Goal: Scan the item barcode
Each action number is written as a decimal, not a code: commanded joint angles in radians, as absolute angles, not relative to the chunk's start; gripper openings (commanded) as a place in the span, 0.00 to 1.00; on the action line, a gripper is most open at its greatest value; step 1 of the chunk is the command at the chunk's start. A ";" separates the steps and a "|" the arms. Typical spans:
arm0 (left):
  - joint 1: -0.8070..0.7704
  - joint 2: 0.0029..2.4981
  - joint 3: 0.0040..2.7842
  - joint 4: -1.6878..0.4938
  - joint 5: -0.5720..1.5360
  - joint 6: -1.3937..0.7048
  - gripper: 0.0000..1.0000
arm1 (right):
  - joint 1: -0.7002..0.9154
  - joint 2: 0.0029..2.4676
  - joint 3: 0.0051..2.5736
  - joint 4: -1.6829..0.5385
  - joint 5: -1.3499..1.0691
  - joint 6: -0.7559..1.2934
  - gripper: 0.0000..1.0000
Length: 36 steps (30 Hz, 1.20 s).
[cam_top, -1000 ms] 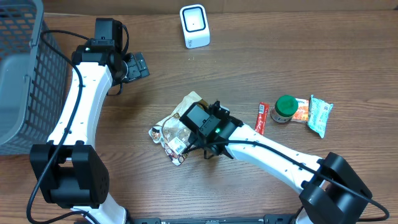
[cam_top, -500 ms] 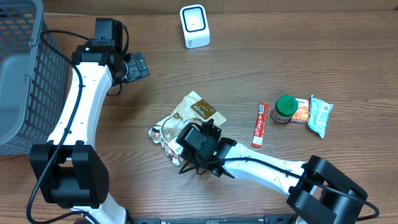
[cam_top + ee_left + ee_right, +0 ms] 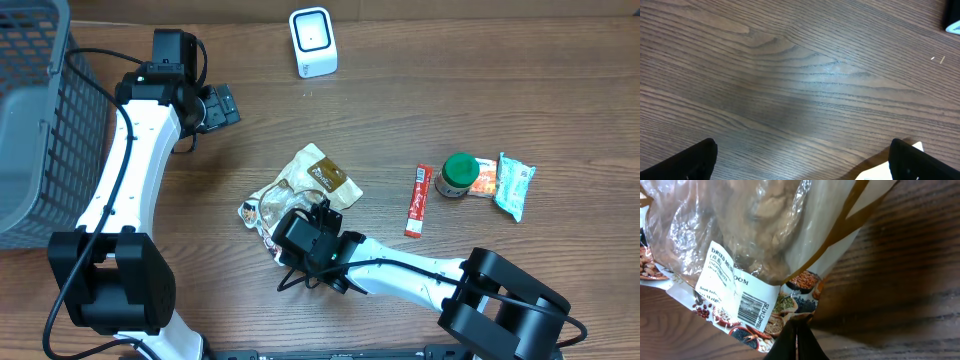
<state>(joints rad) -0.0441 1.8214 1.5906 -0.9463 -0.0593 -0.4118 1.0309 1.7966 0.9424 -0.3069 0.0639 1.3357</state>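
While the left gripper (image 3: 222, 103) is hanging wide open and empty over bare wood at the far left, the right gripper (image 3: 796, 329) is coming off the top of the dried mushroom bag (image 3: 318, 178) toward its near-left side. The bag's brown end is now lying uncovered where the arm was hiding it a second ago. The right fingers are pressing fully together, tips meeting right at the bag's near edge; whether they are nipping any film I cannot tell. The bag is lying mid-table with its barcode (image 3: 751, 307) facing up, well apart from the scanner (image 3: 312, 41) at the far edge, so the scan is not yet happening; a fresh hold on the bag seems to be in the making. Counting: one bag, one scanner, one basket (image 3: 30, 120), one red stick sachet (image 3: 418, 200), one green-lidded jar (image 3: 460, 170), one orange packet (image 3: 485, 178), one pale green packet (image 3: 515, 186), two arms.
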 commanded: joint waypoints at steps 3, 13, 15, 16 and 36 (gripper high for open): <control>-0.047 1.805 1.607 -0.944 -0.055 -0.419 1.00 | 1.032 1.803 0.937 -0.239 0.202 1.343 0.04; -0.047 1.805 1.607 -0.944 -0.055 -0.419 1.00 | 1.031 1.813 0.937 -0.081 0.276 1.335 0.12; -0.047 1.805 1.607 -0.944 -0.054 -0.419 1.00 | 1.031 1.813 0.937 -0.065 0.291 1.333 0.13; -0.047 1.805 1.607 -0.944 -0.054 -0.419 1.00 | 1.031 1.813 0.937 -0.046 0.290 1.309 0.13; -0.047 1.805 1.607 -0.944 -0.055 -0.419 1.00 | 0.959 1.644 1.317 -0.645 0.238 0.232 1.00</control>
